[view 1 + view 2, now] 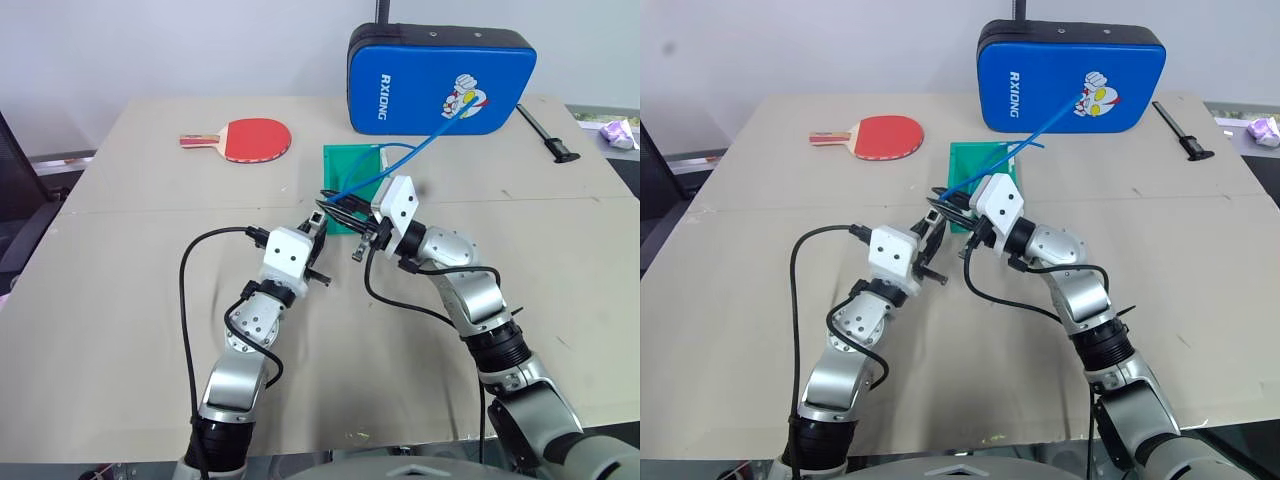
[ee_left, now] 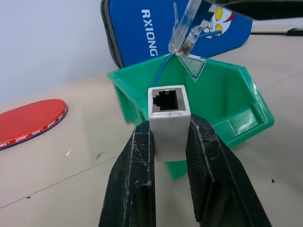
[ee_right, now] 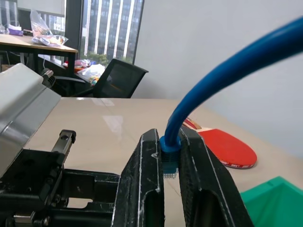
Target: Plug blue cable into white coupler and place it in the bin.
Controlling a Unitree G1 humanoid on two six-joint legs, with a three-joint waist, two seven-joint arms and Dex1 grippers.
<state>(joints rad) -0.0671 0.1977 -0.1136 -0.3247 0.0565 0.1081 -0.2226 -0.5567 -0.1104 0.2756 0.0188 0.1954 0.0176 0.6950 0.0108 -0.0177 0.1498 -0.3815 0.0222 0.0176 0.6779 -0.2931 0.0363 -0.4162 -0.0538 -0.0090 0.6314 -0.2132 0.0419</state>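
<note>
Left tool (image 2: 170,142) pinches white coupler (image 2: 169,118) just below cable plug (image 2: 186,35).

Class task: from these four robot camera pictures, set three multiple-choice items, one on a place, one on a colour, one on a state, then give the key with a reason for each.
1. Where does the red paddle lie?
A. On the table, to the robot's left of the bin
B. Inside the bin
C. On top of the blue case

2. What colour is the bin?
A. Red
B. Green
C. White

3. What is the state of the blue cable and the white coupler?
A. Plugged together
B. Both lying loose on the table
C. Held apart, the plug not yet in the socket

Key: 1 A, the paddle lies flat on the tabletop left of the bin. 2 B, its walls are green. 3 C, the left gripper holds the coupler with its socket empty, while the right gripper clamps the cable's plug.
</note>
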